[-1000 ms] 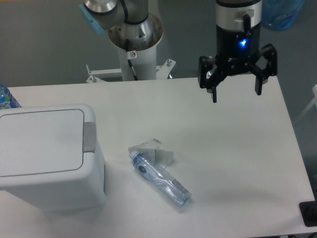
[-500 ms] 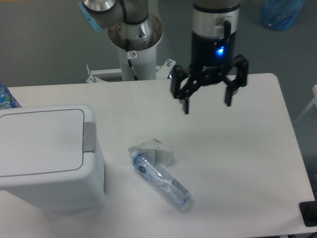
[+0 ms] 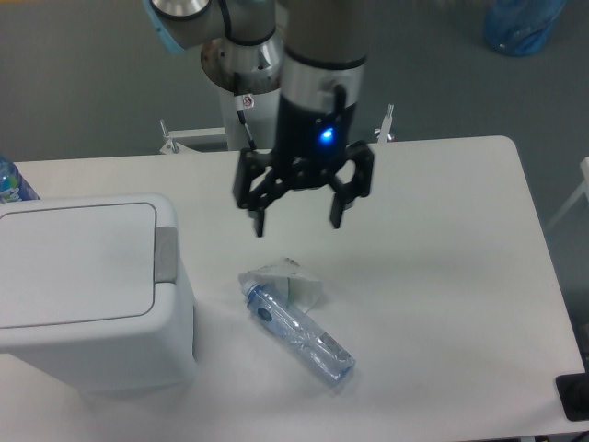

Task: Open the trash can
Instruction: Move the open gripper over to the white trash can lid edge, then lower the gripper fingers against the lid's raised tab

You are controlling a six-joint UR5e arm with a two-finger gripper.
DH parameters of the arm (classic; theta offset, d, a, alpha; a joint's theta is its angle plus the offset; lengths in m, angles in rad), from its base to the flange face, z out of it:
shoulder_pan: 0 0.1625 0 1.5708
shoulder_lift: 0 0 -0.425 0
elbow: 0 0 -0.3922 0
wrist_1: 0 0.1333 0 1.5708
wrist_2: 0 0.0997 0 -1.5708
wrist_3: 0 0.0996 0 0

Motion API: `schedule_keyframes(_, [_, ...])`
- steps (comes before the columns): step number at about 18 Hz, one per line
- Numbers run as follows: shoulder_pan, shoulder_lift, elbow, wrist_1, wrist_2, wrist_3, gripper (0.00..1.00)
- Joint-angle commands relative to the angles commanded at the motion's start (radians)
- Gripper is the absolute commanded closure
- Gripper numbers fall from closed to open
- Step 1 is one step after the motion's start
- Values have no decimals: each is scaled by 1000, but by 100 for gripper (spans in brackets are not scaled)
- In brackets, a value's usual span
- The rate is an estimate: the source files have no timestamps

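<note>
The trash can point(image 3: 87, 295) is a large white boxy bin at the left of the table, its flat lid down. A small grey push tab point(image 3: 166, 253) sits on its right edge. My gripper point(image 3: 297, 223) hangs open above the table's middle, to the right of the bin and above the bottle, with nothing between its fingers. A blue light glows on its body.
A clear plastic bottle with a blue label point(image 3: 296, 330) lies on the table below the gripper, beside a crumpled clear wrapper point(image 3: 287, 278). Another bottle's top point(image 3: 11, 180) peeks in at the far left. The arm's base post point(image 3: 248, 83) stands behind the table.
The gripper has travelled left and slightly down across the table, from the far right edge to above the bottle, staying open. The bin and bottle have not moved.
</note>
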Motion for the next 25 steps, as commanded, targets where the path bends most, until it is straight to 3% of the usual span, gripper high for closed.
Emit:
schedule_keyframes(12, [-68,0,-55,15,0,-2,0])
schedule_keyframes(25, [-72,-5,-69,15,0,-2,0])
